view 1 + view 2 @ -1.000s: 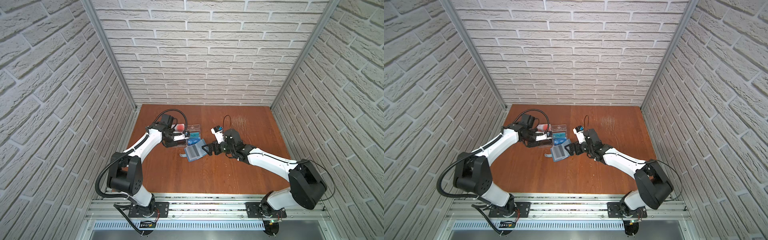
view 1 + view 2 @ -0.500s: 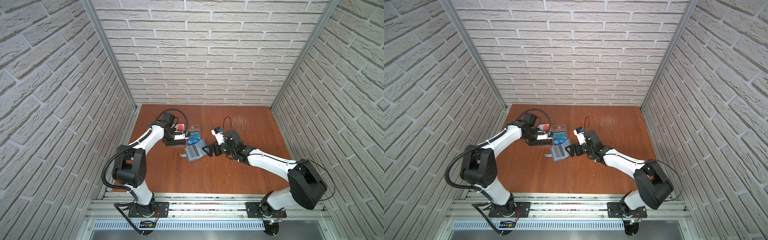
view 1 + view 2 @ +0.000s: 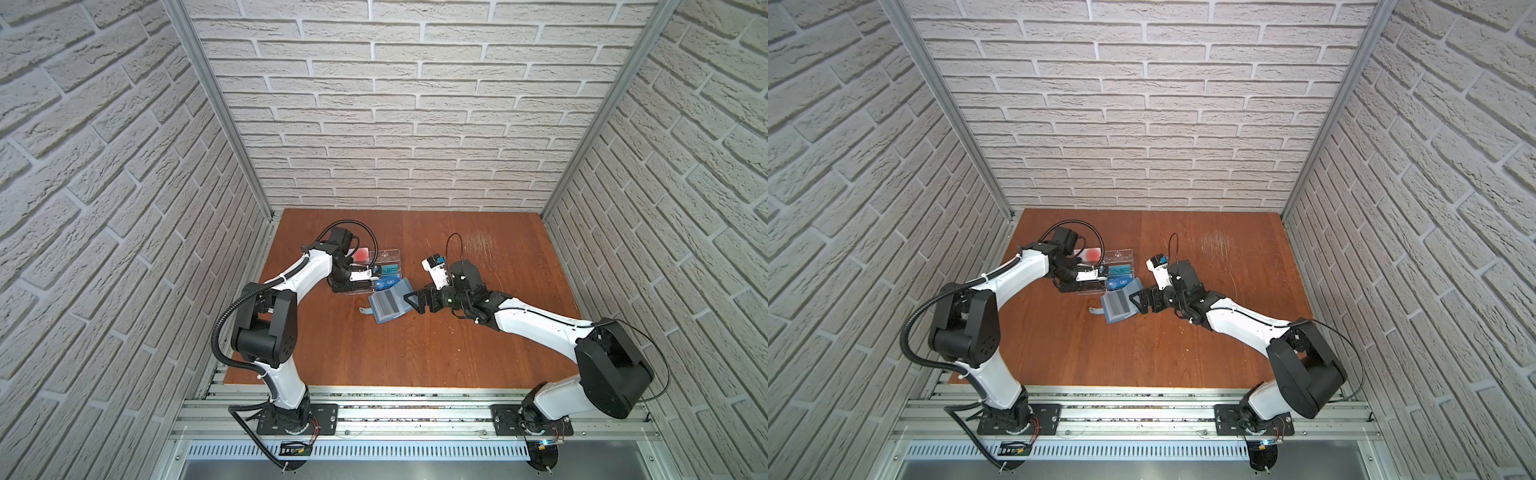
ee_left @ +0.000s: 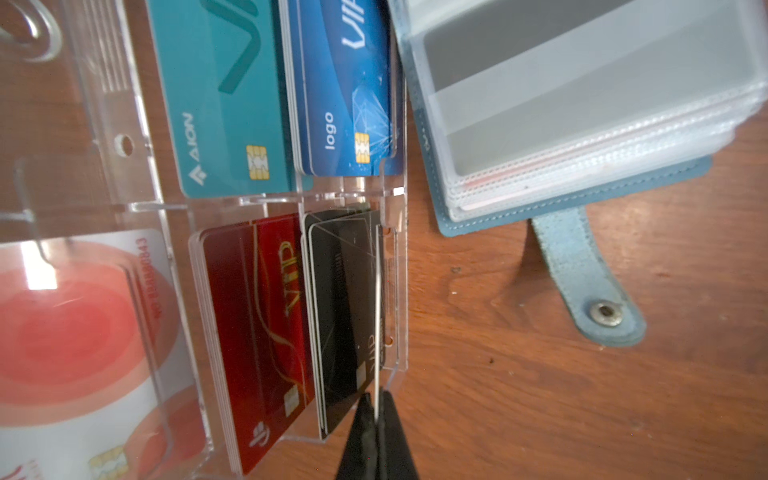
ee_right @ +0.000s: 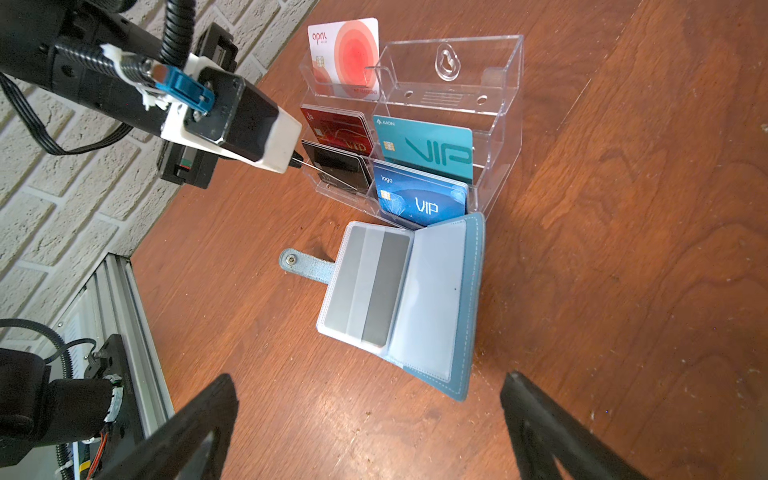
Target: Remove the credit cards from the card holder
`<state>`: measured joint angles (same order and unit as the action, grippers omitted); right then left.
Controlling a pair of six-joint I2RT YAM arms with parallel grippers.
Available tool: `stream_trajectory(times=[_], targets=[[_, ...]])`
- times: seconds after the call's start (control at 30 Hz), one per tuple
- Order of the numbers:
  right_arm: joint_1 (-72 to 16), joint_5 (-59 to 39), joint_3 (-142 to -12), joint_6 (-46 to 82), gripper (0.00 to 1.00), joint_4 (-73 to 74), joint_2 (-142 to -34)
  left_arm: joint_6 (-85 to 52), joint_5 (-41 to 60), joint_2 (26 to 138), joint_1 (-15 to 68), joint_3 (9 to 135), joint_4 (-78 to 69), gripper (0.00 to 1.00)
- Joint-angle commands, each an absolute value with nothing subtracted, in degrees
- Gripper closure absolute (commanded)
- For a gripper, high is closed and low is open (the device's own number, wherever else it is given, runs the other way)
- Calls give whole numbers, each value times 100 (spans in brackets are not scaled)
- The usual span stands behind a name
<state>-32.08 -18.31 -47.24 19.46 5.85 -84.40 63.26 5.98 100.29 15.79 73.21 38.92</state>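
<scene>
Bench (image 3: 415, 353): brown wood, both arms reaching to its middle.

Clear rack (image 5: 498, 83): stands toward the far left of the bench, with red, black, teal and blue cards in its compartments and a white red-circle card at the back.

Card holder (image 3: 388, 305): slate-blue, lying open like a book on the bench just beside the rack's front, between the two arms.

Right tool (image 5: 368, 377): jaws spread wide, nothing between them, hovering just beside the holder's near edge.

Left tool (image 4: 376, 411): pinched tight on an edge-on card (image 4: 377, 311) – face not readable – standing in the rack compartment with the black cards.

Credit cards (image 5: 370, 286): a grey one shows in the holder's top clear sleeve; red edges peek from the sleeves beneath.

Strap tab (image 5: 305, 264): unsnapped – flat on the bench.
</scene>
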Motion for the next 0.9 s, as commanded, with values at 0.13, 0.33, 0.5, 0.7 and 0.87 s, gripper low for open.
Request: stream_trajectory(times=[0.13,0.33,0.5,0.7,0.87], targets=[[-3184,-1926,-4741,1916,0,847,-8508,6312,441,10160,1618,7506,3815,100],[-3190,-1945,-4754,1916,0,861,-8519,6247,360,10303,1683,7580,3858,100],[-3190,-1961,-4752,1916,0,861,-8508,6139,339,10377,1739,7609,3781,97],[-3190,-1974,-4756,1916,0,848,-8503,6038,383,10401,1767,7675,3771,92],[-3190,-1979,-4770,1916,0,834,-8490,5997,362,10420,1793,7698,3786,90]])
